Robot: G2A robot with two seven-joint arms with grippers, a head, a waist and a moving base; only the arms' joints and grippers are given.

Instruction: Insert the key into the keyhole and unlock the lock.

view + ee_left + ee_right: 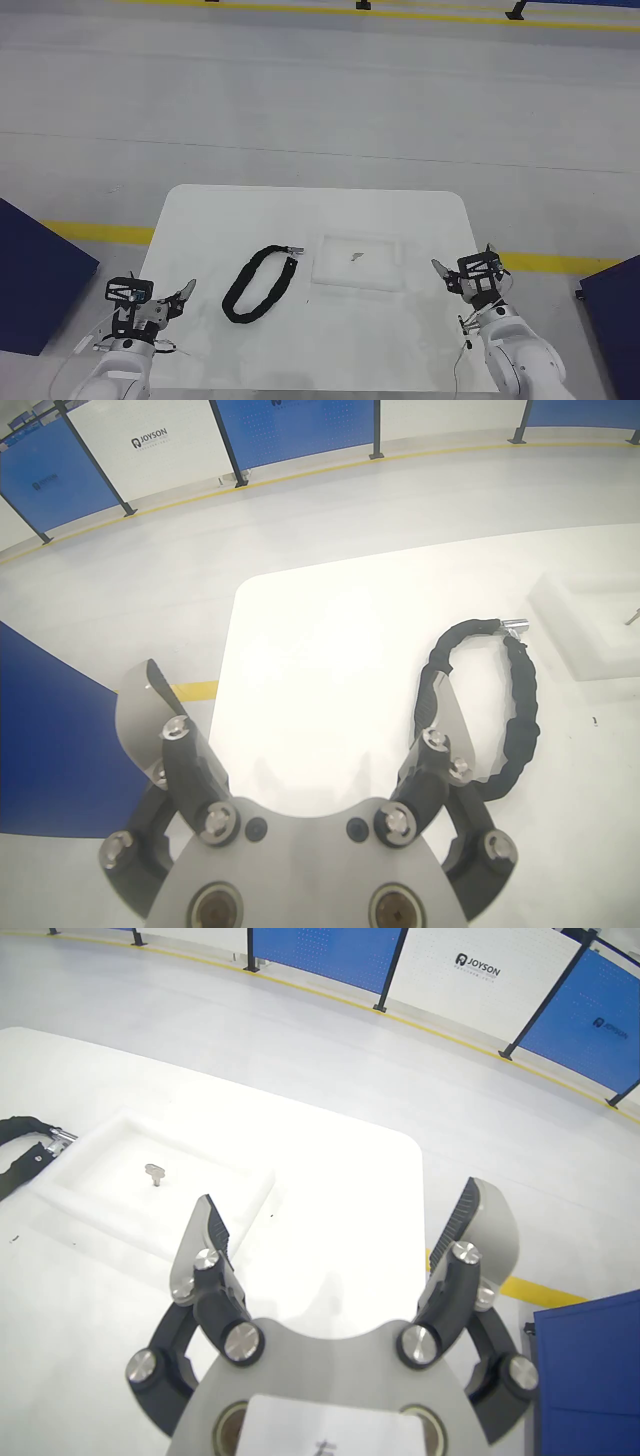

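Note:
A black fabric-sleeved chain lock [260,284] lies in a loop on the white table [200,230], its metal lock ends [293,250] at the far side. A small silver key [355,257] lies in a shallow white tray [385,282] just right of the lock. The chain lock [520,700] and its metal end [515,623] show in the left wrist view, the key [155,1173] in the right wrist view. My left gripper [160,297] is open at the table's near left edge. My right gripper [465,268] is open at the near right edge. Both hold nothing.
Blue panels stand off the table at the left [30,270] and right [615,300]. Bare table surface lies between the grippers and the objects. A yellow floor line [90,232] runs behind the table.

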